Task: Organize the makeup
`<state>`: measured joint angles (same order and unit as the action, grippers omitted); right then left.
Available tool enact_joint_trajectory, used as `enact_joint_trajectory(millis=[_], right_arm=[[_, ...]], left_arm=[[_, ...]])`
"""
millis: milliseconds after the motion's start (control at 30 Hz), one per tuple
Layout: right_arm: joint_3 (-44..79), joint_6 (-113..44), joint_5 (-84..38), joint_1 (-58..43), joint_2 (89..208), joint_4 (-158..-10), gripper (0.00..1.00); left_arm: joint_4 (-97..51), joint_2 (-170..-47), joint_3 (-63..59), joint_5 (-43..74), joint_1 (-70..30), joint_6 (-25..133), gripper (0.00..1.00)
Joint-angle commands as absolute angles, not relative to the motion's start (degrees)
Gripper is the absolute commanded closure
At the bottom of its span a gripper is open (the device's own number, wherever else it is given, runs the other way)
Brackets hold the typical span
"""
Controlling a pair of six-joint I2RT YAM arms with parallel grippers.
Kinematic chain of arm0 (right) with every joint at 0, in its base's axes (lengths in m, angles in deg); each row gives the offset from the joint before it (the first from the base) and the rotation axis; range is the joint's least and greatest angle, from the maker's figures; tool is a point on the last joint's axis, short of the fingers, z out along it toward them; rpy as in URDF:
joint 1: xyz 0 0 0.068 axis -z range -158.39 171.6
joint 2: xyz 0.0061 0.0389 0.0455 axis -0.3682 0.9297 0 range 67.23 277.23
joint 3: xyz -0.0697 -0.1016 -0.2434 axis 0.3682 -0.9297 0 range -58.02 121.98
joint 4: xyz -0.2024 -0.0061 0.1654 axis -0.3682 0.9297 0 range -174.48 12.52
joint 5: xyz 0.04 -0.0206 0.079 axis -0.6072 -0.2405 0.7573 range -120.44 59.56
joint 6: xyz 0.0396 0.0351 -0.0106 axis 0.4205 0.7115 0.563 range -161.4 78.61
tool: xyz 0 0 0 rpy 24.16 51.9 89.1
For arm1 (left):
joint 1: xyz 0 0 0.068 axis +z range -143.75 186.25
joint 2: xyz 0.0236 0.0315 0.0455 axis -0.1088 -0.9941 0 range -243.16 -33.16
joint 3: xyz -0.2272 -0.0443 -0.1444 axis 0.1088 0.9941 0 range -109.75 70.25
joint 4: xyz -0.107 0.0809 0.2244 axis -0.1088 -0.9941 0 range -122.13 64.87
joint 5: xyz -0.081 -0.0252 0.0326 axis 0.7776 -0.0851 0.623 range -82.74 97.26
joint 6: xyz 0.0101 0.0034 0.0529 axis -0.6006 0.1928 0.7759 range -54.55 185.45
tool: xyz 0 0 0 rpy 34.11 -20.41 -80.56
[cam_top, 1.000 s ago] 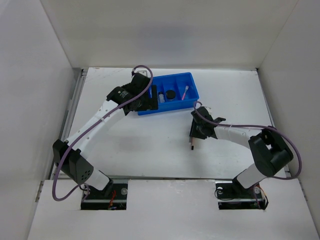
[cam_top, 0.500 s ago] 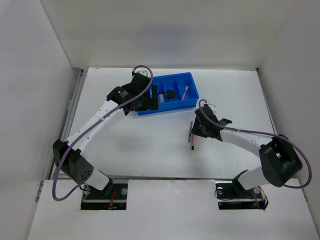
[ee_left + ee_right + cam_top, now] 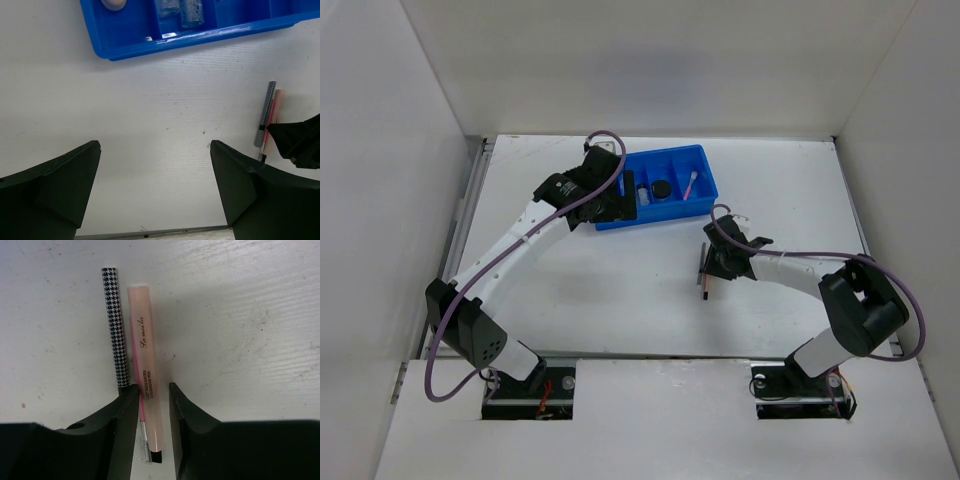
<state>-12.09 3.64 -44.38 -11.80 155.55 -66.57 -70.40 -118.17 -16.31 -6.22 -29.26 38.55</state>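
Note:
Two pencils lie side by side on the table: a black-and-white checked pencil (image 3: 116,325) and a pale pink highlighter pen (image 3: 144,355), with a thin pink brush (image 3: 133,352) between them. My right gripper (image 3: 154,395) is low over them. Its jaws stand narrowly apart on either side of the pink pen, with a small gap showing. The pencils (image 3: 703,282) also show in the top view just below the right gripper (image 3: 712,266). My left gripper (image 3: 155,180) is wide open and empty above bare table, by the tray's near-left corner.
The blue divided tray (image 3: 655,218) stands at the back middle. It holds a round black jar (image 3: 662,188), a pink stick (image 3: 691,183), two clear bottles (image 3: 182,10) and a cream rounded piece (image 3: 112,4). White walls enclose the table.
The right arm's elbow swung out to the right and came back. Its gripper stayed over the pencils and shifted only slightly. The left arm has not moved.

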Motion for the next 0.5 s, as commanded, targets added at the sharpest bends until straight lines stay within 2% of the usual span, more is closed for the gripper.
enact_joint_trajectory(millis=[0, 233, 467], right_arm=[[-11.17, 4.57, -45.91, -12.15, 156.27, -66.90, 0.64], [-11.70, 5.10, -47.05, -12.15, 156.27, -66.90, 0.71], [-11.70, 6.24, -47.05, -12.15, 156.27, -66.38, 0.72]], left_arm=[[-69.86, -117.53, -15.53, -5.93, -29.00, 38.20, 0.11], [-69.86, -118.06, -15.53, -5.93, -29.00, 38.20, 0.11], [-69.86, -118.06, -15.53, -5.93, -29.00, 38.20, 0.11]])
